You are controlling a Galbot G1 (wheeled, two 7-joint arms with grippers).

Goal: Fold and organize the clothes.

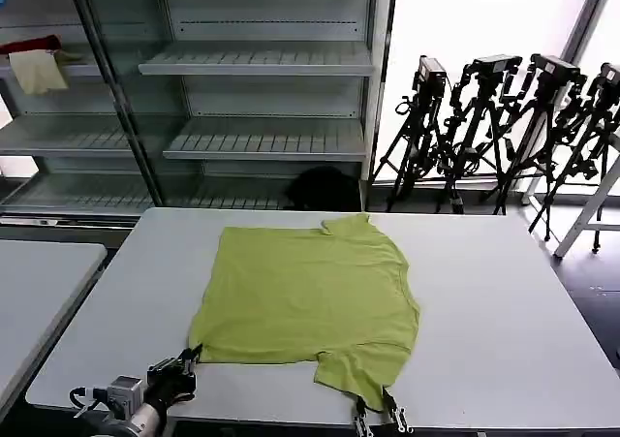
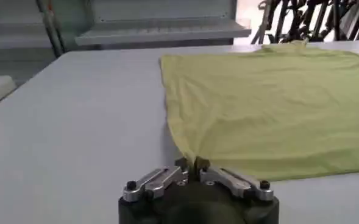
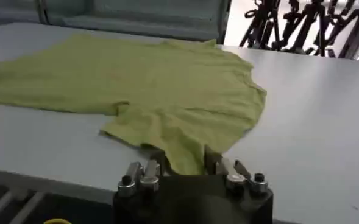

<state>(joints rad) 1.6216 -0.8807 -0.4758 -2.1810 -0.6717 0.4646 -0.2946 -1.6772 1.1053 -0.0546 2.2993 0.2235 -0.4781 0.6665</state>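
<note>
- One lime yellow-green T-shirt lies spread flat, plain side up, on the middle of the grey surface; its collar points to the right and its hem to the left.
- One sleeve of the shirt reaches toward the near edge (the cloth there is slightly rumpled), while the rest lies smooth.
- Left claw sits at the near left corner of the shirt, clenched on the very tip of that corner, with the fabric rising a little into its fingertips.
- Right claw is at the near edge of the surface, at the end of the near sleeve; its two fingers stand apart on either side of the sleeve's tip, released, and the cloth lies between them.
- From the head view, the left claw is low on the left and the right claw is at the near edge, right of the middle.
- Second grey surface stands just to the left, apart from the first.
- Far behind are metal shelves, with a cream cloth and a red cloth on a shelf at the far left.
- Several black tripods stand at the far right.
</note>
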